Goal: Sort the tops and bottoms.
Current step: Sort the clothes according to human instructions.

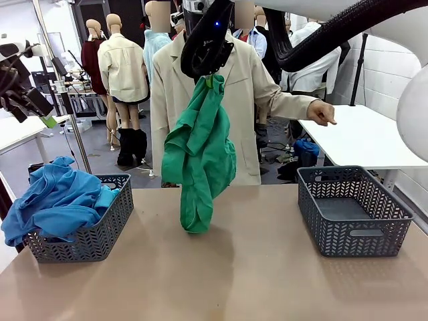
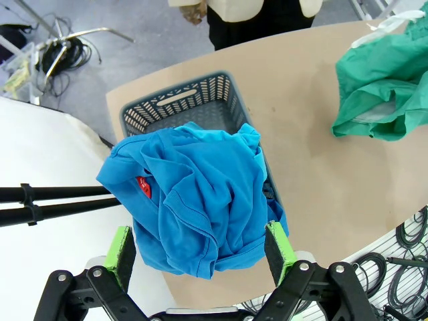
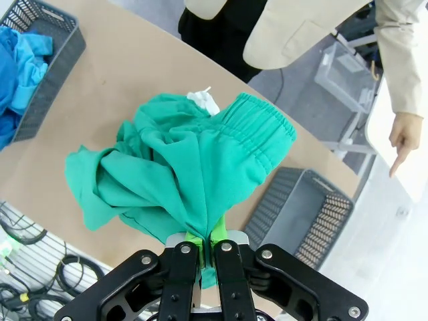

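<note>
the right hand [image 3: 206,251] pinches green shorts [image 1: 198,160] above the tabletop [image 1: 221,267], hem just clear of it; dragged toward the empty basket [image 1: 352,208], they could snag its rim. left hand [image 2: 200,251] open over blue tops [image 2: 194,200].

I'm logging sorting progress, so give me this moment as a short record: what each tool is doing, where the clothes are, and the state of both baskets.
right tool: shut on the green garment, lifted, its lower end just above the table
left tool: open, above the blue clothes
left basket: piled with blue clothes
right basket: holds nothing
person's hand: pointing toward the right side
</note>
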Robot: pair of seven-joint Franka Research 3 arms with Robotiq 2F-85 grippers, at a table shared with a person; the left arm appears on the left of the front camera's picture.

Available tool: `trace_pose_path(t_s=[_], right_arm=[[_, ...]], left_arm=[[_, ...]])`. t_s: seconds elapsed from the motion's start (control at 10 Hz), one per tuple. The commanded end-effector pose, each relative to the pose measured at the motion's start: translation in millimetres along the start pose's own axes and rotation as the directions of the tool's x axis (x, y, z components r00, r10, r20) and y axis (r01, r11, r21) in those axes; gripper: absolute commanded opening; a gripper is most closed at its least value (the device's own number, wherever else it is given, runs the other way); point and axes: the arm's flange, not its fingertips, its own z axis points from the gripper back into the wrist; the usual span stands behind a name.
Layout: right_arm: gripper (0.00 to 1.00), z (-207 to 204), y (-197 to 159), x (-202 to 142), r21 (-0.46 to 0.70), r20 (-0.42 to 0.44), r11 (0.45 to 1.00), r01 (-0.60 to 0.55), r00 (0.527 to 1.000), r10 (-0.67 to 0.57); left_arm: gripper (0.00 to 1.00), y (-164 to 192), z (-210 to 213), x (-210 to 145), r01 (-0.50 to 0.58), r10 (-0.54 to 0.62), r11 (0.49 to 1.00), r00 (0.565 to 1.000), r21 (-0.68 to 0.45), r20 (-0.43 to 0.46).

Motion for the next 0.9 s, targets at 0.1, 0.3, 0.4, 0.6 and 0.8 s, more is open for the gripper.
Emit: trace_pose_path(t_s=[0.1, 0.3, 0.4, 0.6, 0.8], right_arm=[[0.00, -0.1, -0.4, -5.9, 0.006, 0.016, 1.000, -0.001, 1.000, 0.001], [0.00, -0.1, -0.4, -5.9, 0.006, 0.016, 1.000, -0.001, 1.000, 0.001], [0.00, -0.1, -0.4, -5.9, 0.006, 0.016, 1.000, -0.001, 1.000, 0.001], [0.00, -0.1, -0.4, -5.9, 0.006, 0.016, 1.000, -0.001, 1.000, 0.001], [0.00, 13.5, -22.6, -0.2, -0.080, 0.030, 0.995, 0.064, 0.998, -0.062]], left_arm=[[1.00, 1.2, 0.7, -0.2, -0.003, 0.003, 1.000, 1.000, -0.002, 0.002], [1.00, 1.2, 0.7, -0.2, -0.003, 0.003, 1.000, 1.000, -0.002, 0.002], [1.00, 1.2, 0.7, -0.2, -0.003, 0.003, 1.000, 1.000, -0.002, 0.002], [1.00, 1.2, 0.7, -0.2, -0.003, 0.003, 1.000, 1.000, -0.002, 0.002], [1.00, 1.2, 0.7, -0.2, -0.003, 0.003, 1.000, 1.000, -0.002, 0.002]])
